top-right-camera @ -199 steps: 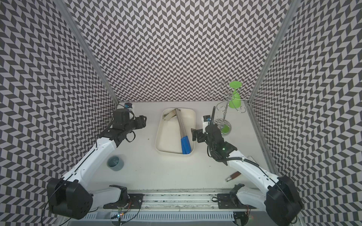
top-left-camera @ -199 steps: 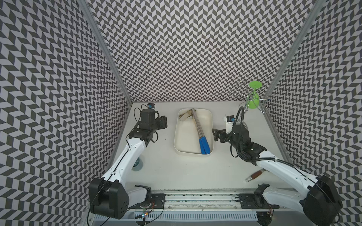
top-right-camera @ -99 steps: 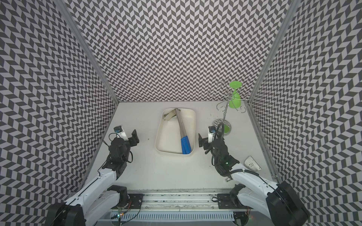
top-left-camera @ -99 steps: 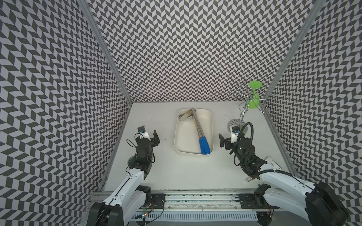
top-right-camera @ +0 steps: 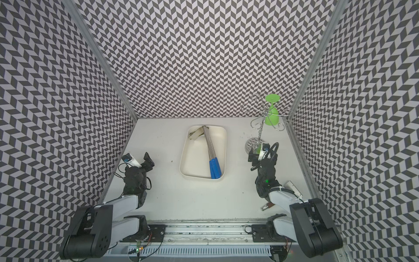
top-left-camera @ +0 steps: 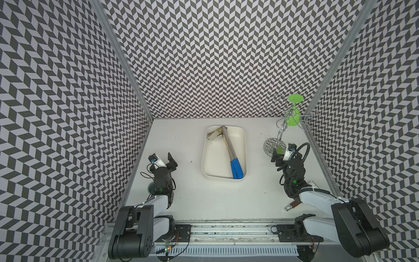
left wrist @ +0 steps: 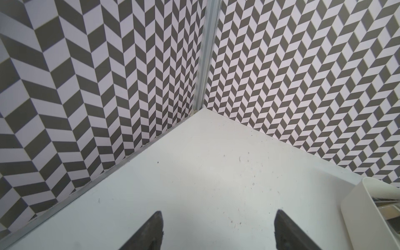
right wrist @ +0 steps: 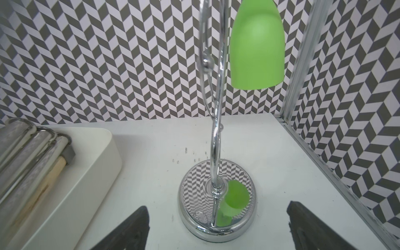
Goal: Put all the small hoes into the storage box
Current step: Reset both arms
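The storage box [top-left-camera: 204, 156] [top-right-camera: 184, 156], a shallow cream-white tub, sits mid-table. Inside it a bundle of small hoes [top-left-camera: 229, 146] [top-right-camera: 211, 147] lies lengthwise, with steel shafts, blue grips toward the front and blades at the far end. My left gripper [top-left-camera: 171, 161] [top-right-camera: 148, 161] hovers left of the box, open and holding nothing [left wrist: 219, 214]; a corner of the box [left wrist: 355, 207] shows in its wrist view. My right gripper [top-left-camera: 277, 158] [top-right-camera: 252, 157] stands right of the box, open and empty [right wrist: 217, 206]. The right wrist view shows the box wall [right wrist: 97, 164] and the hoe shafts [right wrist: 28, 155].
A chrome hanger stand [top-left-camera: 274, 145] [right wrist: 216, 138] carrying an upside-down green cup [top-left-camera: 293, 115] [right wrist: 257, 43] stands just beyond my right gripper. A brown-handled tool [top-left-camera: 292, 205] lies under the right arm. A teal round object [top-left-camera: 150, 188] sits beneath the left arm. Patterned walls close three sides.
The left arm has pulled back from the box toward the front, and the right arm has moved away to the right. The left gripper has swung from the far left corner area and opened wider. The right gripper now faces the stand.
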Controlling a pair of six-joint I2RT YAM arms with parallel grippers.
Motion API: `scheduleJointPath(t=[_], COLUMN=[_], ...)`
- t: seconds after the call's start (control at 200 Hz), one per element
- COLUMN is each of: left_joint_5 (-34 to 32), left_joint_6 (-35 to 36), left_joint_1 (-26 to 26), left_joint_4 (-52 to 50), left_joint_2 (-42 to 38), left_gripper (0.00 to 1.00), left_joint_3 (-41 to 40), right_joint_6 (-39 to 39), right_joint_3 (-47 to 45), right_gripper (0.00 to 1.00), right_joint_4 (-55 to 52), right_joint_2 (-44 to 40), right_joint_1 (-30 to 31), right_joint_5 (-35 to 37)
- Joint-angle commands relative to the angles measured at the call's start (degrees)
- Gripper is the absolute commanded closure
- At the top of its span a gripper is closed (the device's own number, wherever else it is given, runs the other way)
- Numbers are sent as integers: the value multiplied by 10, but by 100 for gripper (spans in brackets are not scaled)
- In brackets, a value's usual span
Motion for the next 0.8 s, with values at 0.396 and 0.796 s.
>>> scheduleJointPath(t=[0.396, 0.796], left_joint_5=[133, 18], left_joint_6=[48, 159], left_joint_1=[46, -63], left_joint_4=[109, 302], left_joint_2=[110, 209], left_gripper=[22, 0], left_joint_3=[50, 18], right_joint_6=[13, 10], right_joint_3=[-1, -20], right_gripper=[1, 1], right_joint_4=[233, 299], right_joint_2=[169, 183], right_joint_1=[-69, -69], right_joint_5=[-86, -85])
